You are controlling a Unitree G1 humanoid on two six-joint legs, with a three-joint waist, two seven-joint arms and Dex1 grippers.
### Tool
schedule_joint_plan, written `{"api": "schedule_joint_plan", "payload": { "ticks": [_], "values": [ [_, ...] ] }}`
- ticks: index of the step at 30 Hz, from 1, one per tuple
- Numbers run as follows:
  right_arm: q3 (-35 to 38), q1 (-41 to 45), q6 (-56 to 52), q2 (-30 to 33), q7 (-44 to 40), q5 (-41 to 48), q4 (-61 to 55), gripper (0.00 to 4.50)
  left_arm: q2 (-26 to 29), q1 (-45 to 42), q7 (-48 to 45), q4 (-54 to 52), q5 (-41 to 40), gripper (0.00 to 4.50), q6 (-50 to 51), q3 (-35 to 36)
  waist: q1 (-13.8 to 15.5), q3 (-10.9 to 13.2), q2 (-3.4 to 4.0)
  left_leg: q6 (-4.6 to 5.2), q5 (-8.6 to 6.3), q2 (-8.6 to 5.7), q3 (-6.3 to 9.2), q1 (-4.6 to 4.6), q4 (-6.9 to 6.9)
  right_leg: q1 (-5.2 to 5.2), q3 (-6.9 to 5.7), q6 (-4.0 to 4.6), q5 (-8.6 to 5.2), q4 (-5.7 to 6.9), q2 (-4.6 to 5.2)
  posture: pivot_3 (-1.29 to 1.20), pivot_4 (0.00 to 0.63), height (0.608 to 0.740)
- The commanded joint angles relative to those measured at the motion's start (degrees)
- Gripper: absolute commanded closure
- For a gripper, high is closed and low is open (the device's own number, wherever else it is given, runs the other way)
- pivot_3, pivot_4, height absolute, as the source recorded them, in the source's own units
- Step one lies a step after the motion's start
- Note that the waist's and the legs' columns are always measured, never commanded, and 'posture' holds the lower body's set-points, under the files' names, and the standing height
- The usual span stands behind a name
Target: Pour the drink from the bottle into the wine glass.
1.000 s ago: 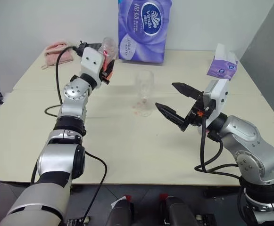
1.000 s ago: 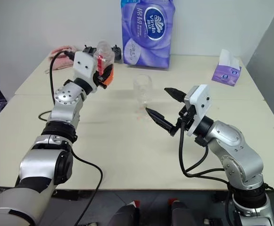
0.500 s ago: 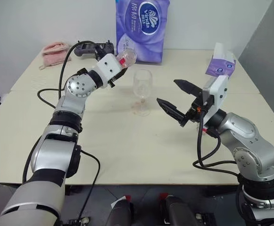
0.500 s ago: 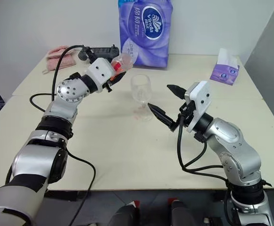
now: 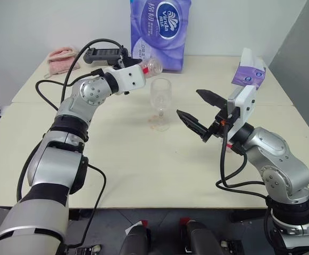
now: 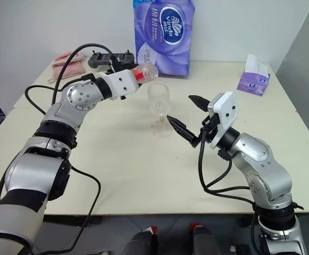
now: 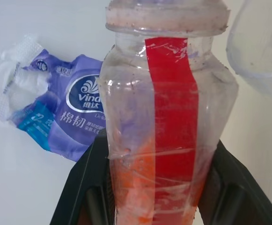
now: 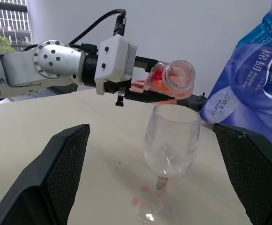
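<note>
Bottle [image 5: 149, 66] lying near level in the left gripper [image 6: 134, 77], fingers clamped on its lower body, open mouth aimed toward the wine glass [image 5: 160, 103] and sitting just above and beside the rim. No cap on the mouth. Red tape strip runs down the bottle's side; in the left wrist view the black fingers [image 7: 82, 187] press against both sides of it. The drink [image 7: 136, 187], orange-red, sits pooled at the gripped end of the bottle, with a pale film clinging up toward the neck; cannot tell whether any is leaving the mouth.

Wine glass upright on the cream worktop [image 5: 143, 159], near the middle, foot flat. Bowl looks nearly empty, a faint pink trace low in it by the stem. Small reddish spots on the worktop around the foot [image 8: 138, 200].

Right gripper [image 5: 197, 110] held off the worktop to the right of the glass, near it but apart, both black fingers spread wide with nothing between them, tips pointing toward the glass.

Behind the glass, at the far edge: tall purple tissue pack [image 5: 161, 32]. Black controller-like device [image 5: 102, 53] beside it, and a pink cloth [image 5: 64, 56] further left. Purple tissue box [image 5: 249, 71] toward the far right corner. Black cable [image 5: 53, 85] loops off the left arm.
</note>
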State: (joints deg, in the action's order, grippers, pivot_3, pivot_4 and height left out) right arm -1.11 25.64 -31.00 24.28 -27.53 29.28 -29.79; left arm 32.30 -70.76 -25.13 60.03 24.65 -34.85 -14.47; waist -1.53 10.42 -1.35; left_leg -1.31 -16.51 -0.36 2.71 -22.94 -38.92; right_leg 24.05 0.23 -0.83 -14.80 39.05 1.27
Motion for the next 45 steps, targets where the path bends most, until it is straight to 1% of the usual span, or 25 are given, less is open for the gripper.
{"api": "schedule_joint_plan", "payload": {
  "ticks": [1,5,24,45],
  "values": [
    [1.1,0.2,1.43,-0.24,0.08,-0.24,-1.12,0.0,1.26,-4.03,3.01,-0.11,2.06,2.75,-2.1,-1.03,0.01,0.0,0.0,0.0,0.0,0.0,0.0,0.0,0.0,0.0,0.0,0.0,0.0,0.0,0.0,0.0,0.15,0.74],
    [1.18,-0.03,1.71,-0.29,-0.11,-0.64,-0.98,0.0,1.7,-5.43,4.55,0.98,4.31,2.75,-3.26,-2.47,0.0,0.0,0.0,0.0,0.0,0.0,-0.01,0.0,0.0,0.0,0.01,0.0,0.0,0.0,0.0,0.0,0.15,0.74],
    [0.93,-0.62,2.3,-0.71,-0.38,-1.2,-0.89,0.0,3.97,-7.15,7.13,1.45,9.3,2.75,-5.49,-5.83,-0.01,0.0,0.0,0.0,0.0,0.0,-0.02,0.0,0.0,0.02,0.02,0.0,0.0,0.02,-0.01,0.0,0.15,0.74],
    [0.8,-0.94,2.31,-0.78,-0.17,-1.37,-1.32,0.0,5.07,-9.26,10.2,2.67,13.33,2.75,-6.12,-7.8,-0.02,0.0,0.0,0.0,0.0,-0.01,-0.05,0.0,-0.01,0.03,0.04,0.0,0.0,0.04,0.0,0.0,0.15,0.74]
  ]
}}
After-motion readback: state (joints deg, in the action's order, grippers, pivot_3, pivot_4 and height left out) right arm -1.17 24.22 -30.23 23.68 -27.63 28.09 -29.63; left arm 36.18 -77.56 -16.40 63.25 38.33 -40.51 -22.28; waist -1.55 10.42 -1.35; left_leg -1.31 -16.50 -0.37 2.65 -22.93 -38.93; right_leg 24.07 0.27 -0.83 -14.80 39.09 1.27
